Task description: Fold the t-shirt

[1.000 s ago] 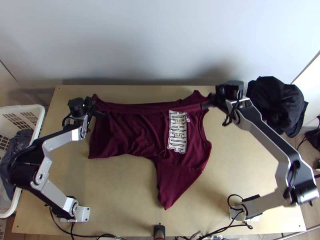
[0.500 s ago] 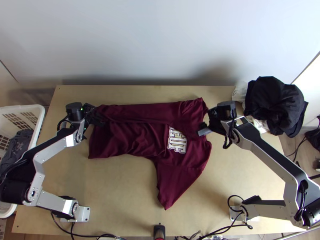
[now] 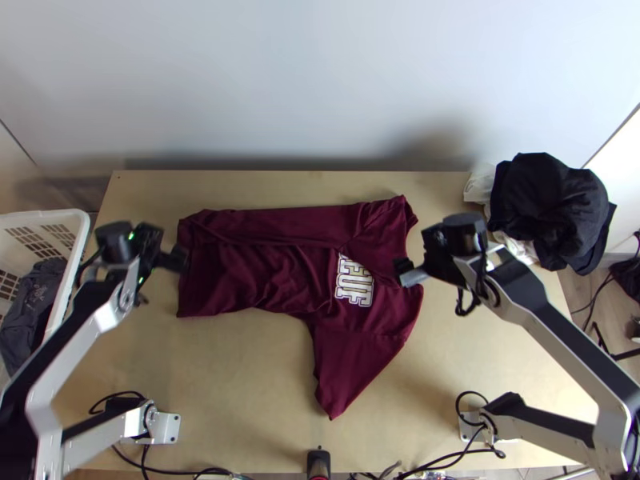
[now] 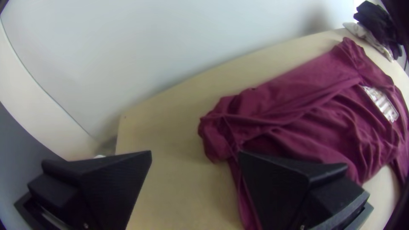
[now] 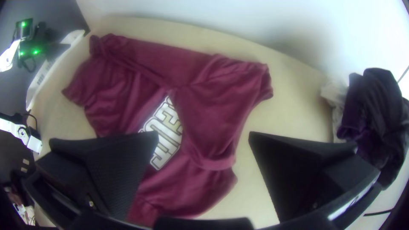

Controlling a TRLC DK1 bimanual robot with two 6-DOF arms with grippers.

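From table centre, log white plastic basket [image 3: 48, 214] at nine o'clock. Record left gripper [image 3: 178, 260] at ten, wide, near maroon T-shirt [image 3: 280, 276]. Find T-shirt toward twelve, partly folded, with sleeve toward six. Note right gripper [image 3: 407, 273] at two, wide; find black clothing [image 3: 548, 204] beyond.

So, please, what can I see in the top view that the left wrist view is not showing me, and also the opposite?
Top view adds: the left arm's base and right arm's base, near the table's near edge.

Left wrist view adds: a close look at the left gripper from its own wrist, jaws wide apart.

Both share: the maroon t-shirt, its far side folded over, part of its white lettering, and the dark cloth pile.
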